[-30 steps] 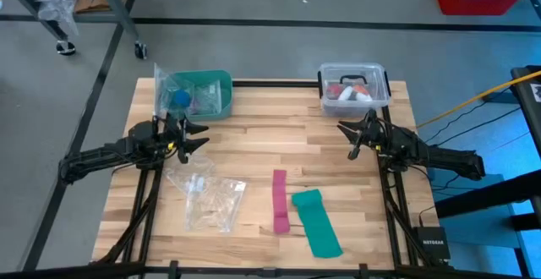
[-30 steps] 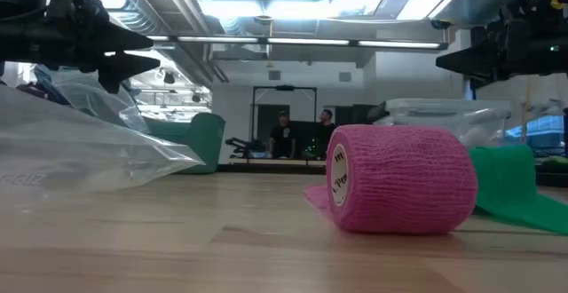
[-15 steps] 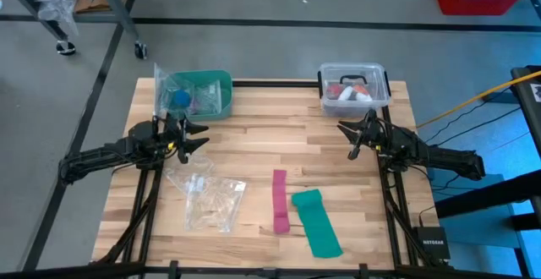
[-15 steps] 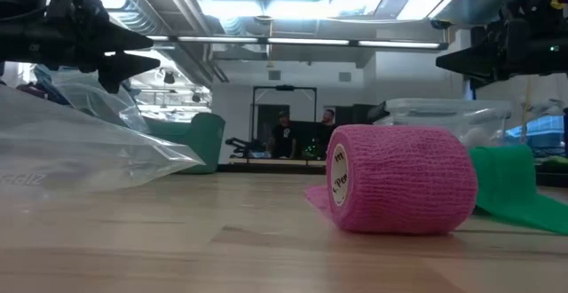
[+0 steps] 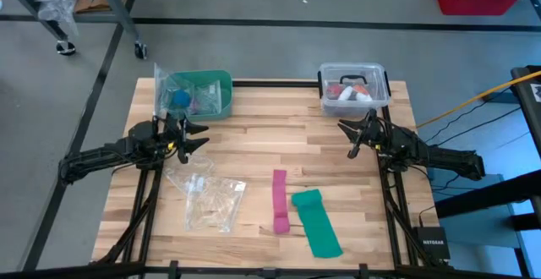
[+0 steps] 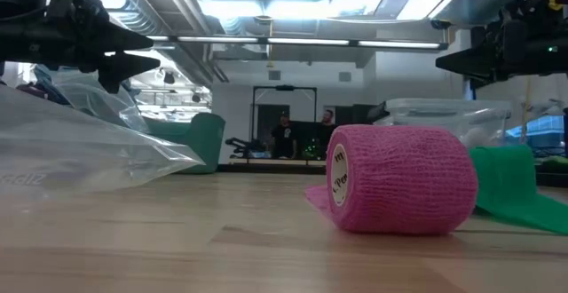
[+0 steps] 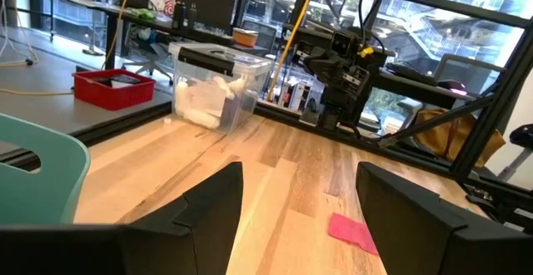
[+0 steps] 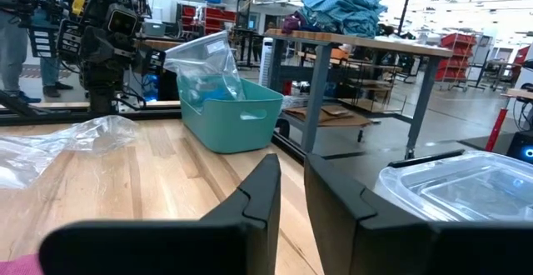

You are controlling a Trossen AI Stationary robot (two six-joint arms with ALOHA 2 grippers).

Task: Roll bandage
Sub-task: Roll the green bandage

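Observation:
The teal-green bandage lies flat and partly unrolled on the table near its front right; it also shows in the low view. Beside it on the left lies the narrower pink strip, its rolled end resting on the wood. My left gripper hovers open at the table's left, far from both strips. My right gripper hovers at the table's right, fingers close together, beyond the bandage's far end. Neither touches anything.
A teal bin with a plastic bag in it stands at the far left. A clear lidded box stands at the far right. A crumpled clear bag lies at the near left. People stand in the room beyond the table.

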